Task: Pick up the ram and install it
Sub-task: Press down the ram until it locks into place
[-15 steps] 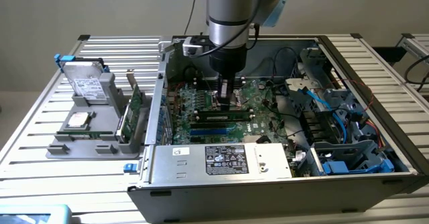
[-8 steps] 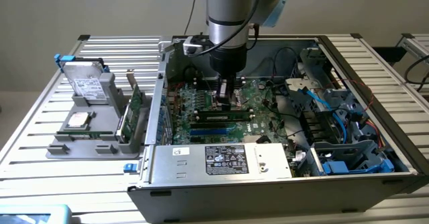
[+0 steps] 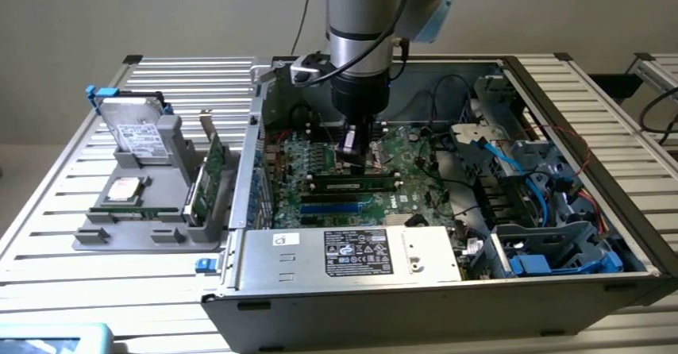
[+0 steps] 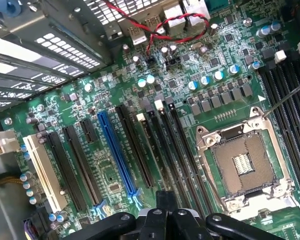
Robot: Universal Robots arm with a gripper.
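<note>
The ram (image 3: 353, 185) lies lengthwise in a motherboard slot (image 3: 337, 198), flat along it, looks seated. Gripper (image 3: 357, 162) hangs just above its middle, jaws closed, gripping nothing I can see; likely positioned to press it down. Tight spot: power supply (image 3: 350, 251) just in front, cables (image 3: 509, 163) on the exterior view's right.

In the exterior view the arm (image 3: 371, 21) is cut off by the upper edge, and its hand (image 3: 358, 157) hides part of the motherboard (image 3: 317, 167) behind it. Whether the ram (image 3: 355, 184) is fully seated in its slot is too small to tell. A pale blue object (image 3: 48, 340) is clipped by the lower corner on the exterior view's left. In the wrist view the hand (image 4: 165, 210) is cut by the edge, its dark fingertips showing at the bottom middle, and the printing on the motherboard (image 4: 110, 175) is unreadable.
</note>
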